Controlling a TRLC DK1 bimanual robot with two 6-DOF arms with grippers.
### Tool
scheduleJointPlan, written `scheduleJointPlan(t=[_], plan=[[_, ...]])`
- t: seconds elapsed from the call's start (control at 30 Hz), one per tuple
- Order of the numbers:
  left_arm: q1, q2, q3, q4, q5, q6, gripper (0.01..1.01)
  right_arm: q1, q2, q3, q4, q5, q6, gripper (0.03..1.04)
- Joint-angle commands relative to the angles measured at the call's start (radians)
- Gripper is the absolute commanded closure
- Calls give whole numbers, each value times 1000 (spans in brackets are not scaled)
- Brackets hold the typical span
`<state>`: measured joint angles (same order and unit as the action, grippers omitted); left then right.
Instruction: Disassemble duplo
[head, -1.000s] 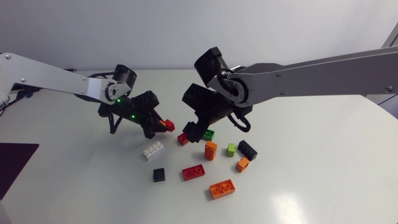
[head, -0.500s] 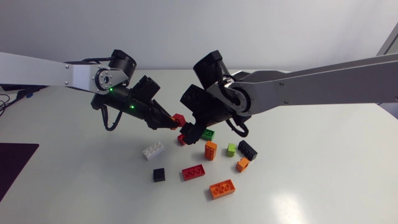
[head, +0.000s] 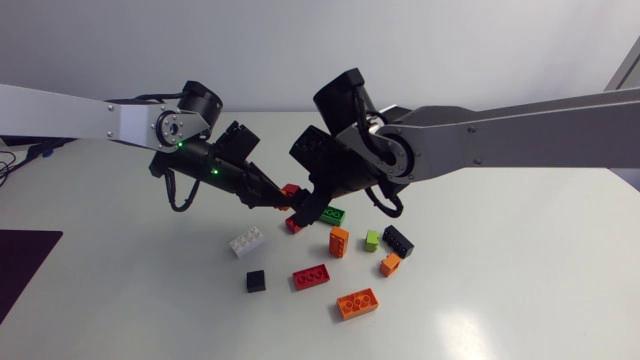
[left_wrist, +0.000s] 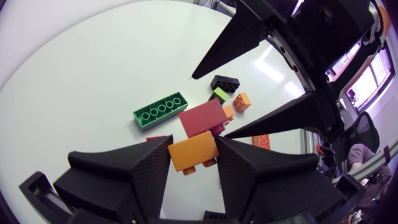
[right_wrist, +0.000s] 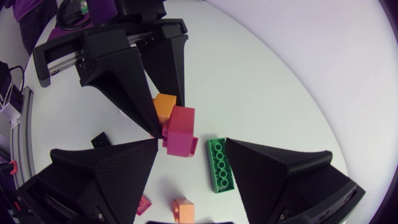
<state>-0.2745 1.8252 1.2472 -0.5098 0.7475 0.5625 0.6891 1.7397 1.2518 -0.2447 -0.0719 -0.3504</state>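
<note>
My left gripper (head: 276, 198) (left_wrist: 193, 140) is shut on an orange brick (left_wrist: 193, 154) that has a red brick (left_wrist: 202, 117) (head: 290, 189) stuck on its far end, held above the table. My right gripper (head: 304, 207) (right_wrist: 191, 143) stands open around that red brick (right_wrist: 180, 130), one finger on each side. A gap shows between the brick and the finger on the green brick's side. In the right wrist view the orange brick (right_wrist: 163, 106) sits just beyond the red one, between the left gripper's fingers (right_wrist: 140, 74).
Loose bricks lie on the table under and in front of the grippers: a long green one (head: 333, 215) (left_wrist: 160, 110) (right_wrist: 219, 165), a white one (head: 246, 242), black ones (head: 256, 281) (head: 398, 241), a red one (head: 312, 276), orange ones (head: 357, 302) (head: 339, 241), a lime one (head: 371, 240).
My left gripper has carried the orange and red pair to the right and up, into the gap of my right gripper. The right gripper's fingers have narrowed around it.
</note>
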Motion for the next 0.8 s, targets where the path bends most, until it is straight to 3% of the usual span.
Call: scheduleJointPlan(t=[0.0, 0.2, 0.4, 0.77], plan=[[-11, -3, -9, -9, 27, -24, 884, 15, 1, -38, 18, 1, 28, 303], [-17, -24, -14, -10, 50, -36, 884, 16, 0, -51, 22, 0, 28, 369], [-22, -49, -11, -12, 50, -47, 884, 10, -14, -77, 42, -5, 19, 784], [-15, -63, -28, -32, 50, -26, 884, -5, -69, -95, 30, -29, -4, 811]])
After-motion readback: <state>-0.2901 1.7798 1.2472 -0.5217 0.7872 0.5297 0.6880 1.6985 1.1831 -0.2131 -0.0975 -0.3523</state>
